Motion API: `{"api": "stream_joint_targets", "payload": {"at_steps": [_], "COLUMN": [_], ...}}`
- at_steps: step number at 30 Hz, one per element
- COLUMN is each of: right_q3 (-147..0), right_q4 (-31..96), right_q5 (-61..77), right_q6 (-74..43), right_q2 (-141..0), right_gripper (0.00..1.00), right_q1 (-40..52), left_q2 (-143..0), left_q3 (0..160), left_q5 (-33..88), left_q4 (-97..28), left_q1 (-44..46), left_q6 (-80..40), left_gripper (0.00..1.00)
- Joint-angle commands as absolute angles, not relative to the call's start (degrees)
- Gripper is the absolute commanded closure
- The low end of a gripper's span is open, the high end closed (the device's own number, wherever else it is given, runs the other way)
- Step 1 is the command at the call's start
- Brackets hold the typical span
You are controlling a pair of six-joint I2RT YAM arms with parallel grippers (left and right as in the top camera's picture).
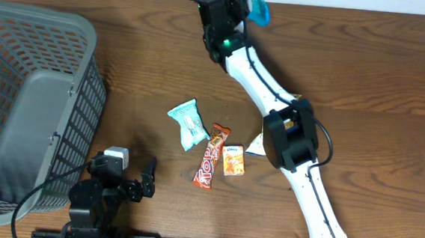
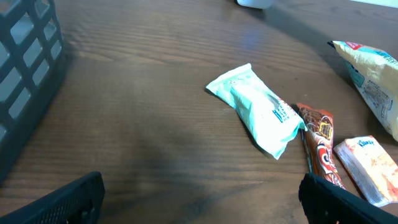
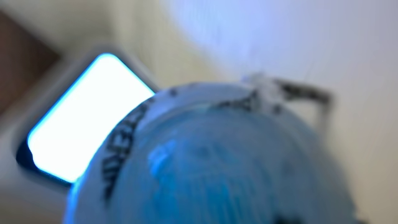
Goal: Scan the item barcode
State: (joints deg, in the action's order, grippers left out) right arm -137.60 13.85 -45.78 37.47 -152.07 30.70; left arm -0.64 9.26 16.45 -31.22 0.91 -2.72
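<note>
Right gripper [image 1: 244, 4]: stretched out to the far edge of the table [image 1: 365, 77], jaws closed partway around a blue item [image 1: 260, 11] that pokes out on the side away from the basket.
Blue item, close up: in the right wrist view it fills most of the picture as a rounded blue shape with dark lettering, too blurred to read. No barcode can be made out.
Lit panel [image 3: 84, 121]: a bright white rectangle with rounded corners glows just beside the blue item in the right wrist view. Whether the two touch cannot be told.
Left gripper [image 1: 147, 180]: parked at the near edge of the table, jaws spread wide and holding nothing. Its dark fingers [image 2: 62, 202] frame the bottom corners of the left wrist view.
Basket [image 1: 20, 83]: a grey slatted plastic basket stands on the left side of the table, close to the left arm.
Teal packet [image 1: 189, 125]: lies flat near the middle of the table, apart from both grippers.
Candy bar [image 1: 211, 156]: a red and orange wrapper lying just beside the teal packet, on its near side.
Orange box [image 1: 233, 159]: small, flat on the table, right against the candy bar.
White packet [image 1: 256, 144]: partly hidden under the right arm, next to the orange box.
</note>
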Motion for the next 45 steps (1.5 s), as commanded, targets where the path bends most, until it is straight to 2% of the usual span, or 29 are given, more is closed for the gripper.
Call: {"api": "stream_joint_targets", "payload": {"at_steps": [1,8,11,23,36,38,45], "right_q3": [-139.9,-139.5,-137.5,-119.9,-115.3,-115.3,-115.3], "right_q4": [22.1,48.8,54.2,49.4,44.1,43.4,41.6], "right_q5": [-54.7,-58.0,-57.9,-58.0,-58.4,-57.9,-52.1], "right_q6": [28.4,11.9,5.7,8.0,11.6,11.6,11.9], "right_q2": [-142.8,-141.3,-141.3,-141.3,-141.3,-141.3,-141.3], "right_gripper": [0.99,0.99,0.98,0.98,0.96,0.91,0.53], "right_q1": [26.7,13.8,7.0,-16.4,-31.3,-32.7,-33.7], "left_q2": [-0.6,-0.6,-0.6,-0.6,-0.6,-0.6,-0.6], "left_q3": [8.7,8.7,8.7,8.7,8.7,8.7,8.7], "left_q5": [17.1,17.1,17.1,17.1,17.1,17.1,17.1], "left_q4": [-31.9,-31.9,-31.9,-31.9,-31.9,-31.9,-31.9], "left_q1": [0.7,0.7,0.7,0.7,0.7,0.7,0.7], "left_q6": [-2.2,-2.2,-2.2,-2.2,-2.2,-2.2,-2.2], "left_gripper": [0.0,0.0,0.0,0.0,0.0,0.0,0.0]}}
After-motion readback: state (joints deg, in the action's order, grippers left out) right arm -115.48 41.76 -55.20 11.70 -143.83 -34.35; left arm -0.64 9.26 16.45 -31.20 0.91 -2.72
